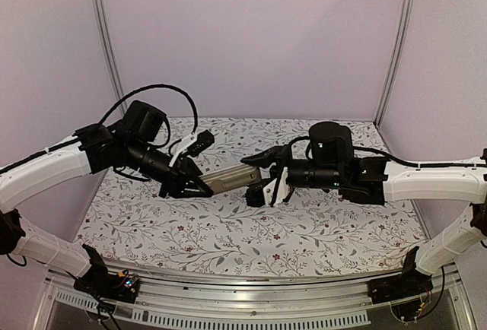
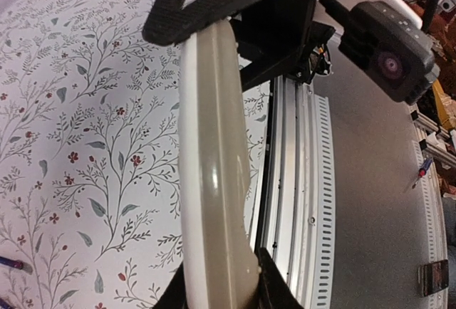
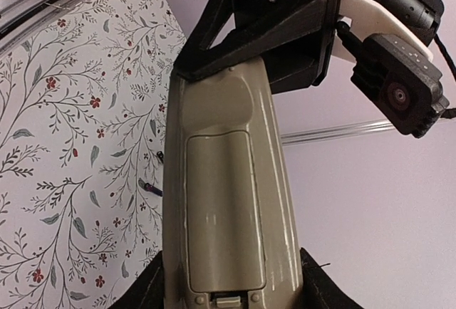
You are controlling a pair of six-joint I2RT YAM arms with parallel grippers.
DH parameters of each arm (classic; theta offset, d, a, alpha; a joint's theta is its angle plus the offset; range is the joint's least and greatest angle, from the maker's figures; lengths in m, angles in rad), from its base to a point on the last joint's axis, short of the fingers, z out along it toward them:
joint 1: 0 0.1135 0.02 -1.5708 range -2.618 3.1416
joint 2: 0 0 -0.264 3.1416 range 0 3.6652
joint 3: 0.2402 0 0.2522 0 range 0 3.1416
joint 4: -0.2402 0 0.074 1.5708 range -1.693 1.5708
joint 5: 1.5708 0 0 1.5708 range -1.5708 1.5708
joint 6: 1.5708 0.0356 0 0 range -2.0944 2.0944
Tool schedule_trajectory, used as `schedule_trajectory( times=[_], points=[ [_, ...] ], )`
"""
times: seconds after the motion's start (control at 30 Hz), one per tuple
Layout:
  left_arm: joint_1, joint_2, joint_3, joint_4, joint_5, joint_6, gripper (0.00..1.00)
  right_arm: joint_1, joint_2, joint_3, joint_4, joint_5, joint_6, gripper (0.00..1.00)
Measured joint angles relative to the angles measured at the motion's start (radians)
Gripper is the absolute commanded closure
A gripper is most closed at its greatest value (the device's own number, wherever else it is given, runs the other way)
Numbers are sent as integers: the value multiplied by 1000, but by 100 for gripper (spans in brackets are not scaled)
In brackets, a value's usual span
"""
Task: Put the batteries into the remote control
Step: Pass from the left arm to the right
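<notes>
Aloft, the remote control [image 1: 230, 179] bridges left pincer [image 1: 199, 185] and right pincer [image 1: 262, 183], each clamping an end.

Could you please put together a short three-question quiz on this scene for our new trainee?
1. True or false: the slim white plastic remote control with a greyish-tan back lies on the floral-patterned table.
2. Which holds it? A: the left gripper alone. B: the right gripper alone. C: both, one at each end.
3. Fill in: in the right wrist view, the rectangular tan battery cover on its back is ___ (fitted/removed).
Key: 1 false, it is held in the air. 2 C. 3 fitted.
</notes>
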Motion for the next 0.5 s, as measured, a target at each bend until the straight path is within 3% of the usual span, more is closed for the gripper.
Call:
schedule_trajectory(
  times=[0.03, 0.07, 0.13, 0.17, 0.2, 0.5],
  points=[
    [0, 0, 0, 0, 0, 0, 100, 0, 0, 0, 0, -1, 1, 65],
    [0, 0, 0, 0, 0, 0, 91, 0, 0, 0, 0, -2, 3, 66],
    [0, 0, 0, 0, 0, 0, 41, 0, 0, -1, 0, -3, 11, 69],
    [0, 0, 0, 1, -9, 0, 19, 0, 0, -1, 0, -3, 23, 70],
    [1, 0, 0, 5, -18, 6, 3, 0, 0, -2, 1, -3, 35, 71],
    [1, -5, -5, 43, -163, 156, 0, 0, 0, -26, 14, -3, 249, 74]
  ],
)
